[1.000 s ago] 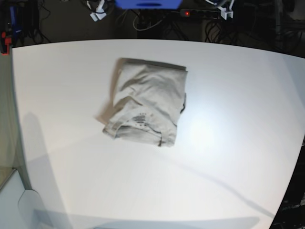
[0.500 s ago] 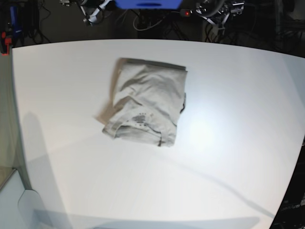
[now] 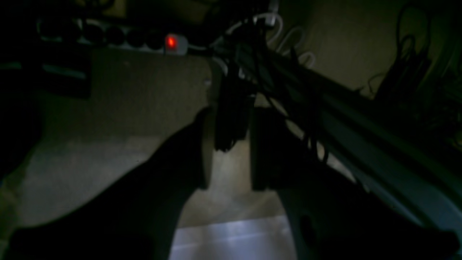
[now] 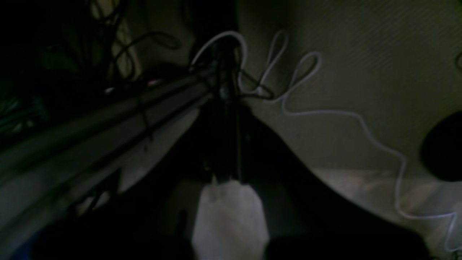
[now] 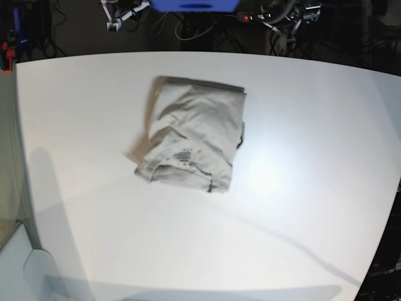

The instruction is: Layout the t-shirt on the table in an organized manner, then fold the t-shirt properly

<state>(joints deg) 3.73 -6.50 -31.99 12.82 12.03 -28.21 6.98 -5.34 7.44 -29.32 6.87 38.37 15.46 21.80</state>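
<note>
Left pincer [image 3: 225, 180] part-open, empty | right pincer [image 4: 225, 180] closed, empty | t-shirt [image 5: 191, 135] folded on table [image 5: 313, 157], long axis near-far, neck label nearest camera

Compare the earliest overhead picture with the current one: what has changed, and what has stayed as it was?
Only the arms at the far edge shifted: the left gripper and right gripper show at slightly different spots beyond the table. Nothing was taken hold of or let go. The folded t-shirt lies exactly where it did.

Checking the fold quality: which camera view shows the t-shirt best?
The base view: the t-shirt lies folded into a compact rectangle on the table, whole and unobstructed, neck label visible. Both wrist views are dark, aimed at floor and cables, and show none of it.
</note>
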